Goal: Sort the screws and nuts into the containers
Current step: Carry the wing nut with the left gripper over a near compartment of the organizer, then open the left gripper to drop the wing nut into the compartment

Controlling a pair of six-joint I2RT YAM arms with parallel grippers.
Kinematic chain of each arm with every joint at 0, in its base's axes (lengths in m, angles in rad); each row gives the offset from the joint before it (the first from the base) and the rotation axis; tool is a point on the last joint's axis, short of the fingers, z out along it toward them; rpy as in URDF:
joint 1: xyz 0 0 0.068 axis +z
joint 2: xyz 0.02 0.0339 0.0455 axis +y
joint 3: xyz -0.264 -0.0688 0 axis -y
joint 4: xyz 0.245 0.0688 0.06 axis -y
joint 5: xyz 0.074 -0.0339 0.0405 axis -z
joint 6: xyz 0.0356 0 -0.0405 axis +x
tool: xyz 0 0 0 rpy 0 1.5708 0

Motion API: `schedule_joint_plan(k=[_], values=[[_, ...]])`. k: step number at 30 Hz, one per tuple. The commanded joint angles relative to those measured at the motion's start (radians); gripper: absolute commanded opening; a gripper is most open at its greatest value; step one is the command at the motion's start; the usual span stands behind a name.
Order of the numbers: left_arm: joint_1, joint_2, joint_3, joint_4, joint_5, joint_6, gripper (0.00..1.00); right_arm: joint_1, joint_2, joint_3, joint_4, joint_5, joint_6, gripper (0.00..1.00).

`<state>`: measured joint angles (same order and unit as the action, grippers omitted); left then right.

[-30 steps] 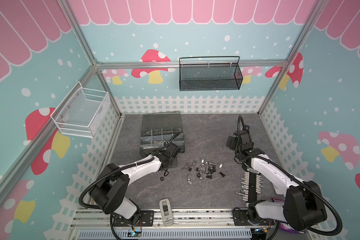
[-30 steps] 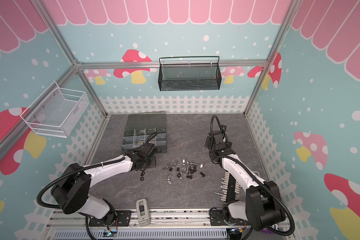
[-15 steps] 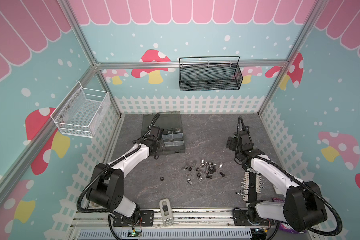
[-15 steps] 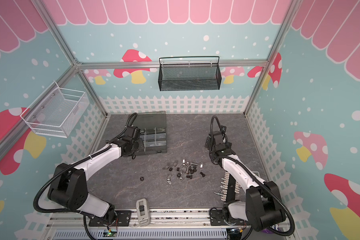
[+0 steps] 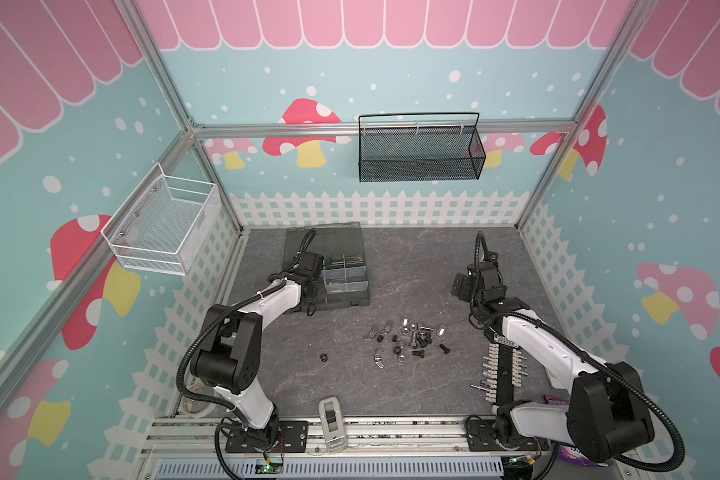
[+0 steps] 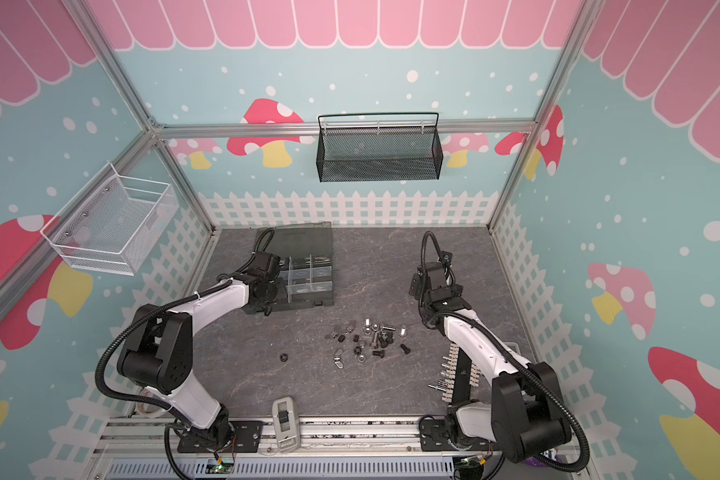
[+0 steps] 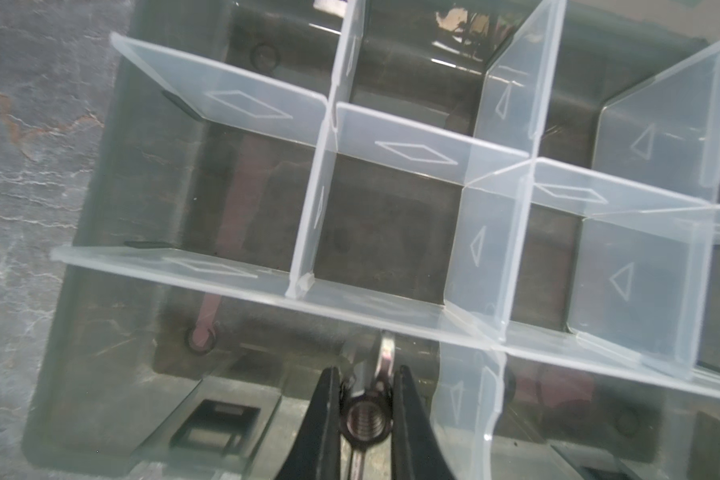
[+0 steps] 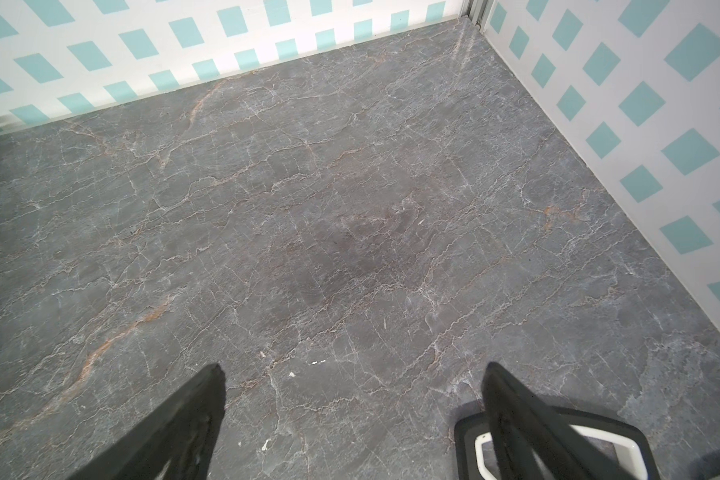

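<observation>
The left hand (image 7: 366, 395) is clenched on a silver nut (image 7: 364, 424), hovering over the box (image 7: 109, 199) just short of a divider (image 7: 371, 309). Let go here, the nut could strike that thin edge and hop into the wrong compartment, or bounce out onto the bench (image 5: 412, 270). The pinch is narrow, so the nut may also slip early. The right hand (image 8: 354, 368) hangs released over the bench, well apart from the pile (image 5: 408, 340) awaiting sorting.
</observation>
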<state>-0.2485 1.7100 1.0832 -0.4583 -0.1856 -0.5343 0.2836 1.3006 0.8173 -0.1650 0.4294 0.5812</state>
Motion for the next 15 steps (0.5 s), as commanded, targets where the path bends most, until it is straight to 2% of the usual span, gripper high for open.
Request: schedule_joint_plan(k=[1,8,15], values=[[0.009,0.021,0.023,0.025,0.015,-0.01,0.05,0.008,0.009,-0.007,0.005,0.005,0.02,0.97],[0.011,0.016,-0.008,0.049,0.026,-0.026,0.32,0.008,0.011,-0.007,0.005,0.009,0.022,0.97],[0.009,-0.012,-0.016,0.054,0.034,-0.027,0.37,0.008,0.007,-0.01,0.002,0.011,0.028,0.97]])
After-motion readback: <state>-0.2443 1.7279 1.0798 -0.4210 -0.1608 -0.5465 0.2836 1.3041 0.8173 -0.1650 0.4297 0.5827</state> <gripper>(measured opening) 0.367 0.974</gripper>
